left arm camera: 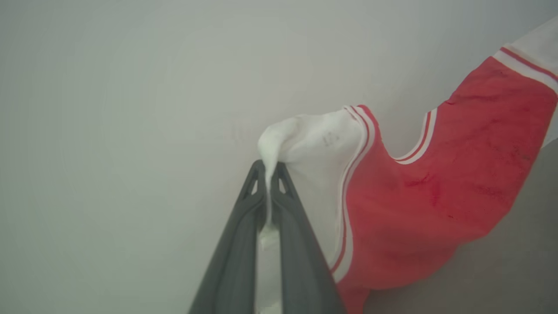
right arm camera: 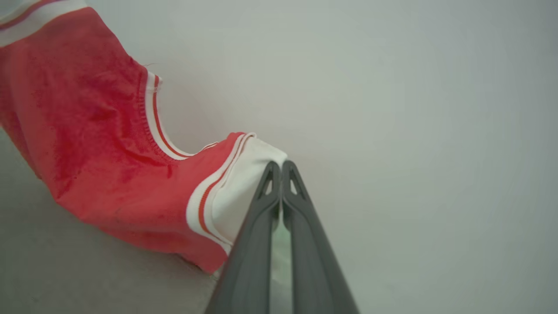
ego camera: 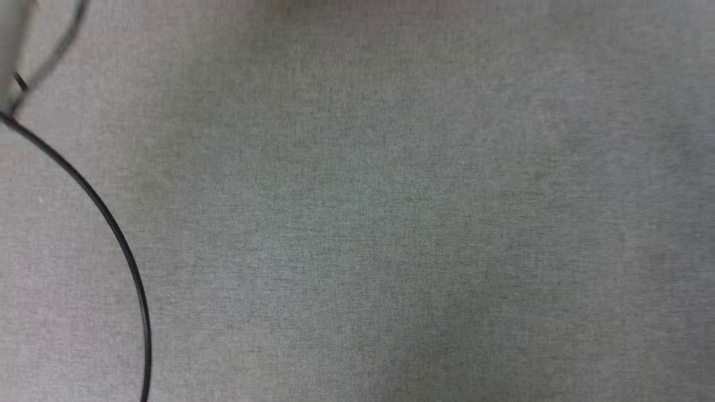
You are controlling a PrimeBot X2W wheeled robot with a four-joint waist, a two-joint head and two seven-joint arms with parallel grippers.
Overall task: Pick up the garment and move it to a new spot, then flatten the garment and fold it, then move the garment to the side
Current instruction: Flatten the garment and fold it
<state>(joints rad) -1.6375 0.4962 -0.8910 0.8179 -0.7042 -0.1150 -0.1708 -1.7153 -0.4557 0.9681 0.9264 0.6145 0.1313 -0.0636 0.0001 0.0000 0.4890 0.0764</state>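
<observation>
The garment (left arm camera: 436, 187) is a red jersey with white sleeves and red-and-white striped trim, and it hangs stretched between my two grippers. In the left wrist view my left gripper (left arm camera: 270, 168) is shut on a bunched white sleeve, with cloth pinched between its dark fingers (left arm camera: 235, 244). My right gripper (right arm camera: 281, 168) in the right wrist view is shut on the other white sleeve of the garment (right arm camera: 87, 144), whose red body sags away to that view's left. The lettering is hidden.
The head view looks down on a plain grey fabric surface (ego camera: 391, 223). A thin black cable (ego camera: 114, 229) curves along its left side, from the upper left corner down to the bottom edge.
</observation>
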